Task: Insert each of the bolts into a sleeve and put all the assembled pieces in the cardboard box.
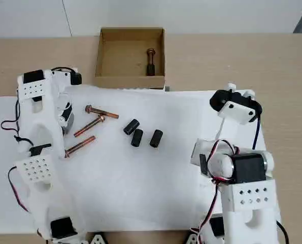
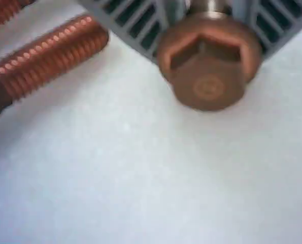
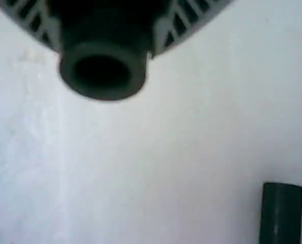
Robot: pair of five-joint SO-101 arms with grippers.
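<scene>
In the left wrist view, my left gripper (image 2: 206,18) is shut on a copper bolt (image 2: 206,66), whose hex head faces the camera just above the white sheet. Another bolt's thread (image 2: 44,56) lies beside it. My right gripper (image 3: 102,25) is shut on a black sleeve (image 3: 102,71), its bore facing the camera. From above, the left gripper (image 1: 64,119) hangs by three loose bolts (image 1: 90,125). The right gripper (image 1: 199,154) hangs right of three loose sleeves (image 1: 136,137). The cardboard box (image 1: 104,56) holds one assembled piece (image 1: 150,61).
A white sheet (image 1: 140,188) covers the table in front of the box, with bare room across its near half. One loose sleeve (image 3: 281,213) stands close to the right gripper. The arms' bases occupy the near corners.
</scene>
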